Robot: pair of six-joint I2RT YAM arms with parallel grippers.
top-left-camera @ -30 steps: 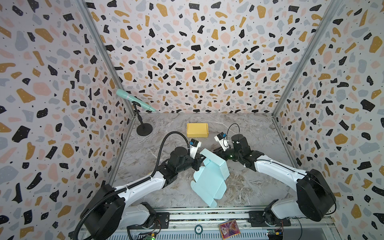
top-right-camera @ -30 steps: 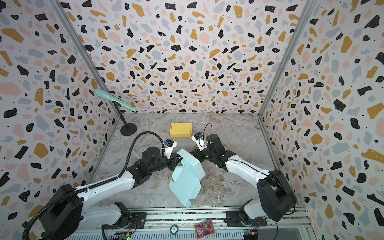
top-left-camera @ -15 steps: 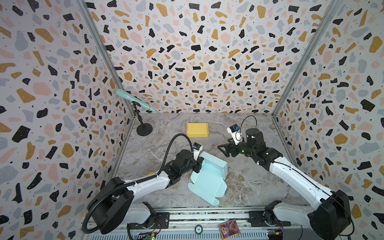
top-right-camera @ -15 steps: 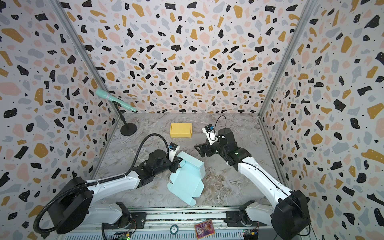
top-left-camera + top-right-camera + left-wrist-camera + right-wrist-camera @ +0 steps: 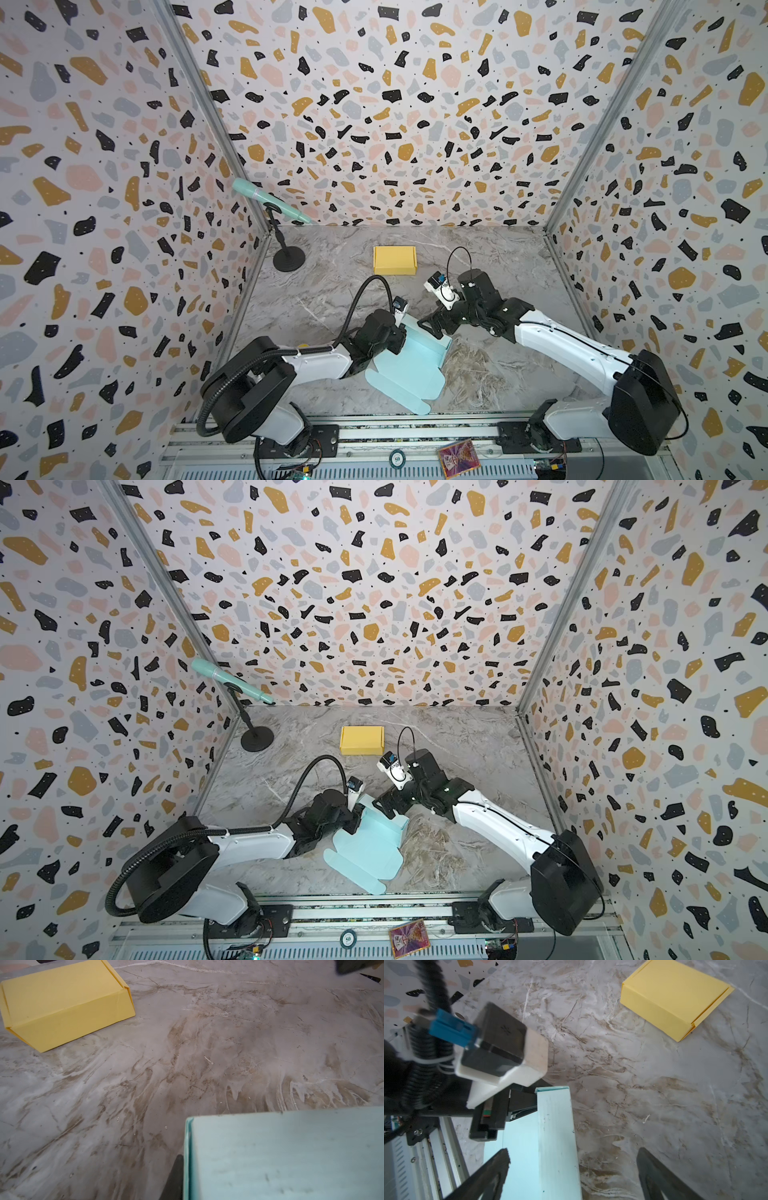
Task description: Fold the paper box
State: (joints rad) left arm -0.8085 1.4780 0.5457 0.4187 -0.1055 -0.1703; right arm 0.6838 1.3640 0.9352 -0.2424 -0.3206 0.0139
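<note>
Half-folded teal box (image 5: 409,374) sits front-centre on the table (image 5: 324,299) — right gripper (image 5: 573,1152) spread wide astride its raised wall (image 5: 556,1136); left gripper (image 5: 401,338) at the wall's end, grip impossible to tell.

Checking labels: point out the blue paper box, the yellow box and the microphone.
blue paper box (image 5: 405,380): in a top view, its flat panel.
yellow box (image 5: 395,260): in a top view, its top face.
microphone (image 5: 266,200): in a top view, its teal body.

Grey marbled tabletop (image 5: 498,257), closed yellow box (image 5: 394,260), half-folded teal paper box (image 5: 409,374), round microphone stand base (image 5: 289,259)
</note>
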